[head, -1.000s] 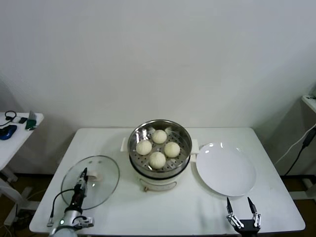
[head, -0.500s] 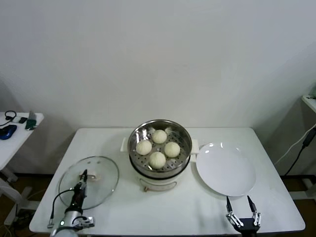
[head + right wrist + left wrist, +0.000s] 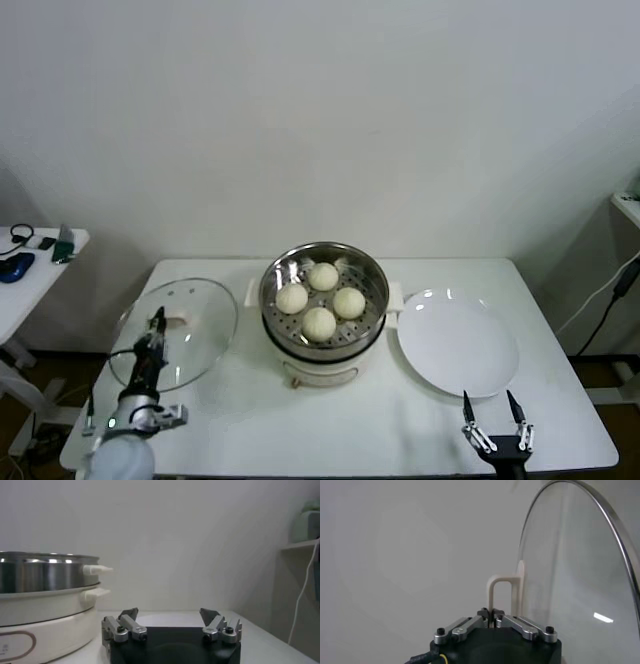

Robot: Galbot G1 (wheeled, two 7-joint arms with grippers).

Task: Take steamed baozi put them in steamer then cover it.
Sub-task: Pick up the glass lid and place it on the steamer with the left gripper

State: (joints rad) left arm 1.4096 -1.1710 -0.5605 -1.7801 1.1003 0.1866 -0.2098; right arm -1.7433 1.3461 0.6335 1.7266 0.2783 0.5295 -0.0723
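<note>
One white table [image 3: 250, 420], plain white wall [image 3: 320, 120], side table [image 3: 30, 270] left.

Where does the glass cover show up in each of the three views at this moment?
Head view: the cover is tilted up off the table at the left, held by the left gripper, beside the steamer.
Left wrist view: the cover fills one side, with its handle clamped in the gripper.
Right wrist view: not in it.
Shared landmark: the cover's cream-white handle, seen in the head and left wrist views.
</note>
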